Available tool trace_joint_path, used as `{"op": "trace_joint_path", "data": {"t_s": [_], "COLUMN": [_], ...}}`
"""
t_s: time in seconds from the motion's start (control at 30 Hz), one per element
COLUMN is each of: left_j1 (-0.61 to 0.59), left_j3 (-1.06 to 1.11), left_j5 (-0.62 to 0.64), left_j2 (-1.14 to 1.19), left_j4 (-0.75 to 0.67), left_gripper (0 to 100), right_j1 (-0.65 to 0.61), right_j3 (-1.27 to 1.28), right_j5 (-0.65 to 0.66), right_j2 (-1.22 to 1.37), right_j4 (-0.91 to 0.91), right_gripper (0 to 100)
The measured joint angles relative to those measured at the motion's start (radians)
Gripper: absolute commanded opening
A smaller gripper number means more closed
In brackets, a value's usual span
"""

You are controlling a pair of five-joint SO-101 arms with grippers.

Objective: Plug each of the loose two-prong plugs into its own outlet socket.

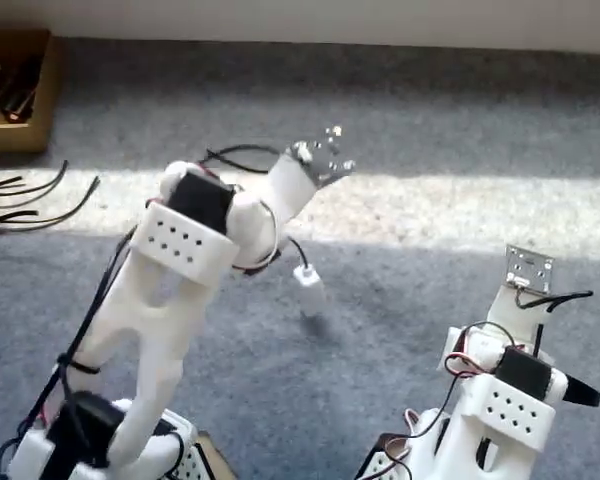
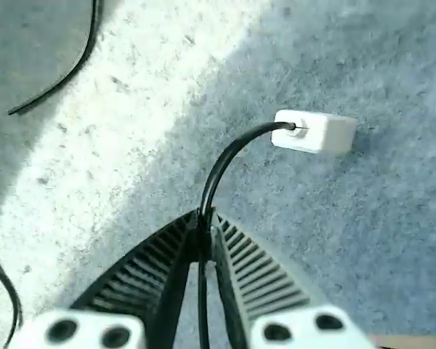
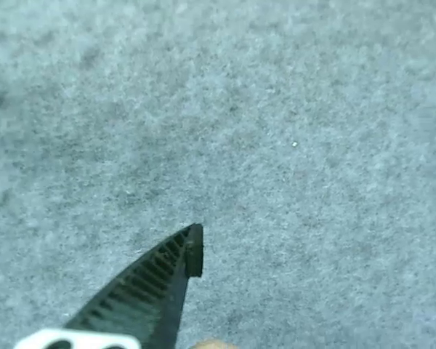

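My left gripper (image 2: 202,218) is shut on a thin black cable (image 2: 229,156). The cable curves out from between the fingertips to a white plug block (image 2: 316,132), which hangs just above the grey carpet. In the high view the same white plug (image 1: 308,278) dangles under the raised left arm (image 1: 195,235), casting a small shadow on the carpet. The right arm (image 1: 510,400) stands folded at the near right. One black ribbed finger (image 3: 178,273) of the right gripper is over bare carpet, with no second finger against it and nothing held.
Grey carpet (image 1: 430,130) covers the floor, crossed by a sunlit band. Loose black cables (image 1: 30,200) lie at the far left, and one black cable (image 2: 65,69) is near the left gripper. A cardboard box (image 1: 15,95) sits in the back left corner.
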Motion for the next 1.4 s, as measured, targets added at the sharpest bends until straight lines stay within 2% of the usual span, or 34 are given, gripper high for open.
{"op": "trace_joint_path", "data": {"t_s": [0.17, 0.27, 0.4, 0.5, 0.63, 0.87, 1.03, 1.13, 1.4], "left_j1": [-0.014, -0.060, -0.203, -0.313, -0.364, -0.370, -0.381, -0.422, -0.497], "left_j3": [0.549, 0.789, 0.993, 1.119, 1.264, 1.389, 1.456, 1.456, 1.227], "left_j5": [0.003, 0.003, 0.002, 0.002, 0.002, 0.000, 0.000, 0.000, 0.005], "left_j2": [-0.328, -0.506, -0.724, -0.876, -1.062, -1.304, -1.439, -1.485, -1.487], "left_j4": [-0.325, -0.459, -0.546, -0.560, -0.560, -0.419, -0.397, -0.382, -0.376], "left_gripper": [0, 0, 0, 0, 0, 1, 16, 18, 18], "right_j1": [-0.002, 0.002, 0.002, 0.002, 0.002, 0.002, 0.002, 0.002, 0.002], "right_j3": [0.000, 0.000, 0.000, 0.000, 0.000, 0.000, 0.000, 0.000, 0.000], "right_j5": [0.000, 0.000, 0.000, 0.000, 0.000, 0.003, 0.017, 0.035, 0.037], "right_j2": [0.000, 0.000, 0.000, 0.000, 0.000, 0.000, 0.000, 0.000, 0.000], "right_j4": [0.000, 0.000, 0.000, 0.000, 0.000, 0.000, 0.000, 0.000, 0.000], "right_gripper": [66.6, 66.6, 66.6, 66.6, 66.6, 66.6, 66.6, 66.6, 66.6]}}
